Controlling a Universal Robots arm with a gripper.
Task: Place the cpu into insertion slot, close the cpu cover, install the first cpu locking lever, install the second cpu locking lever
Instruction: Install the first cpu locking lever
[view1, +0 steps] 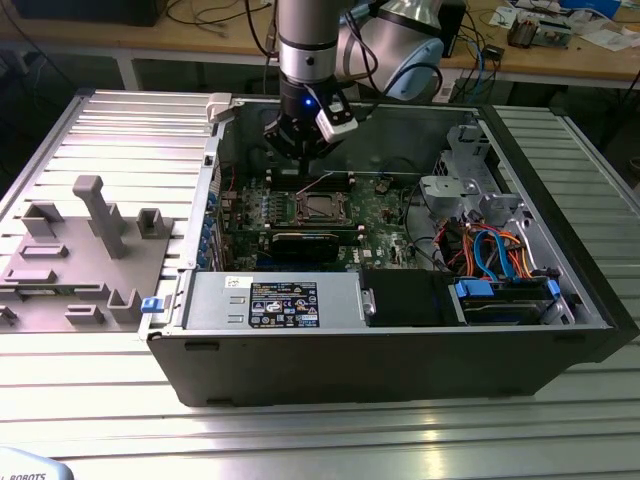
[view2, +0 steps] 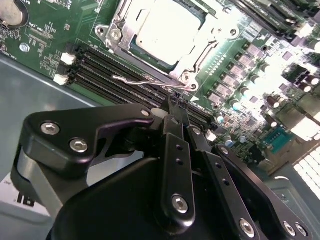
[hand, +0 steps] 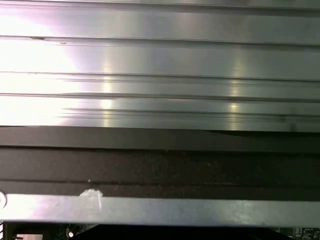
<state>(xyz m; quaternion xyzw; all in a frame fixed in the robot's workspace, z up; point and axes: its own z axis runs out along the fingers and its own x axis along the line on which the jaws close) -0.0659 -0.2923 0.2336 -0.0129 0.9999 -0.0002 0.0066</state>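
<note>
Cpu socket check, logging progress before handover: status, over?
Gripper shut, empty, tips at the wire locking lever. Cpu seated in insertion slot, cpu cover down over it. Nothing in the way.

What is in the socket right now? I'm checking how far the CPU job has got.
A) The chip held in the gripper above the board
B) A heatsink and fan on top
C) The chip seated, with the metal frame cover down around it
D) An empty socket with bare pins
C: in the second wrist view the cpu lies in the socket with the cpu cover framing it, and a thin wire lever lies beside it.
</note>
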